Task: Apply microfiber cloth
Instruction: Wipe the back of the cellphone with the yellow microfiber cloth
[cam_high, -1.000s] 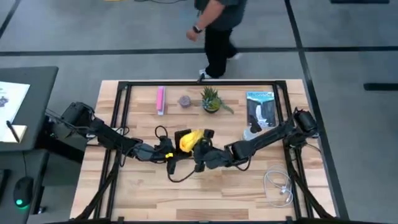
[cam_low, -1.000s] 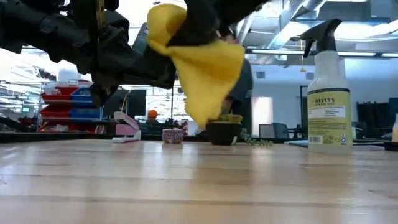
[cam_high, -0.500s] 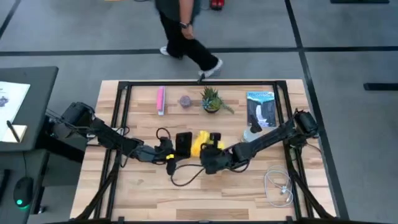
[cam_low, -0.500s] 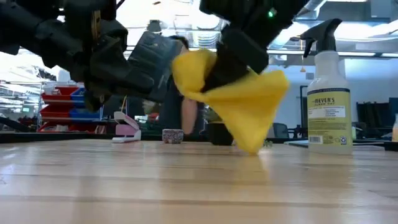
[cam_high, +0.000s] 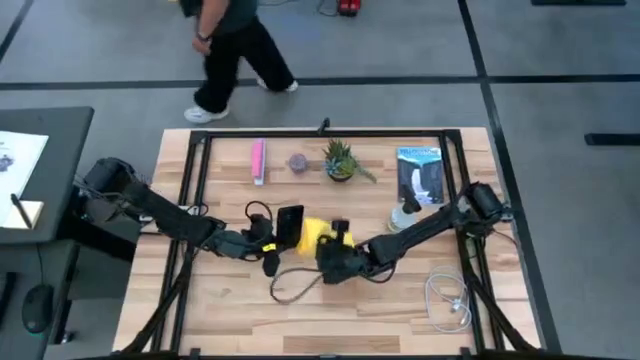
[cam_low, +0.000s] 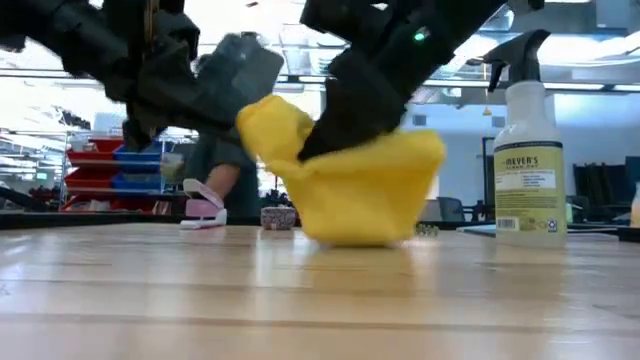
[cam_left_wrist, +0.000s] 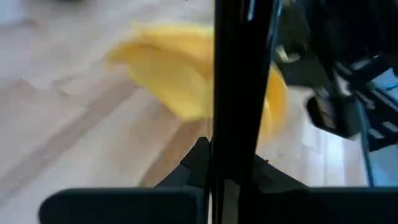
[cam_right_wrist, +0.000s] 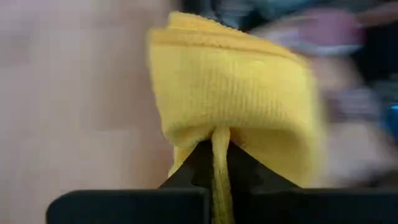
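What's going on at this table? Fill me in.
The right gripper is shut on the microfiber cloth, whose bunched lower end touches the wooden table near its middle. The left gripper holds a black phone on edge beside the cloth. A spray bottle, a small potted plant and a pink bar stand farther back. A person walks past behind the table.

The spray bottle label reads "MEYER'S" (rest illegible).
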